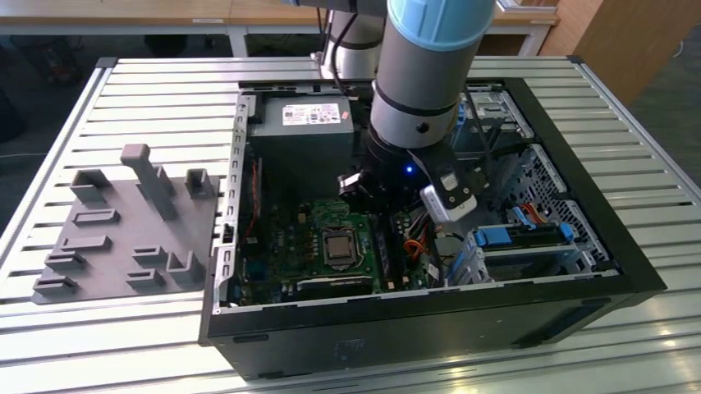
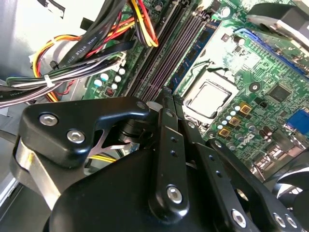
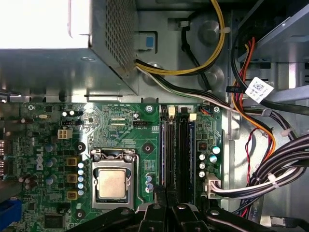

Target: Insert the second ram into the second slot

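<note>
The gripper (image 2: 166, 94) is lowered inside the open computer case (image 1: 438, 322), its fingers (image 2: 166, 145) pressed together just above the ram slots (image 3: 176, 145). Whether the second ram is pinched between them cannot be told. The processor socket (image 3: 112, 183) is seen just beside the slots, and bundled cables (image 2: 72, 53) on their other side. On the exterior view's left, a grey fixture block (image 1: 121, 230) lies on the slatted table (image 1: 131, 90).

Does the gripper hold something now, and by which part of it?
It cannot be told. The gripper hangs just over the memory slots, and its own body hides whether it grips anything.
</note>
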### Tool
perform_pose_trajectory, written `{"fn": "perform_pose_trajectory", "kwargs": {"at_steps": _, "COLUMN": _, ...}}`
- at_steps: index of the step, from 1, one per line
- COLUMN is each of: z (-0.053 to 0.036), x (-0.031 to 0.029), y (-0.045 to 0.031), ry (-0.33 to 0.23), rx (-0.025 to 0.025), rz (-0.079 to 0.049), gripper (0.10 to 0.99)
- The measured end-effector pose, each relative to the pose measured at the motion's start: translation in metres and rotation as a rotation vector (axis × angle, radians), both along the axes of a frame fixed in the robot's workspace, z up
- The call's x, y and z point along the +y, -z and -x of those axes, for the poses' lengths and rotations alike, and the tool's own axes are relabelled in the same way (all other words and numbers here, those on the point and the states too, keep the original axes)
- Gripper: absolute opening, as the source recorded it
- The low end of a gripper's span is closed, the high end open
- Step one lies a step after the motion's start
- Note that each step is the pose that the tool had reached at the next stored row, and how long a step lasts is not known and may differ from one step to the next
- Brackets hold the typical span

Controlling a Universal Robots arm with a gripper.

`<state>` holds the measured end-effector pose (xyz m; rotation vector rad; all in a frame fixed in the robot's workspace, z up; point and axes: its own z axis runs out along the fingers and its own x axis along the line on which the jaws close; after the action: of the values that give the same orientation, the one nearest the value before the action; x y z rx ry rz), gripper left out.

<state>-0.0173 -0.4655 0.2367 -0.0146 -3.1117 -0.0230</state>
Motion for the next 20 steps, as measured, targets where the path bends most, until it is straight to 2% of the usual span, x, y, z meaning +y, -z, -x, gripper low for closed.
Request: {"fn": "perform_pose_trajectory", "kwargs": {"at_steps": 20, "z": -0.0050, "x": 0.0003, "y": 0.0048, "ry": -0.003, "rx": 0.0001, "rz": 0.000, "gripper": 0.118}}
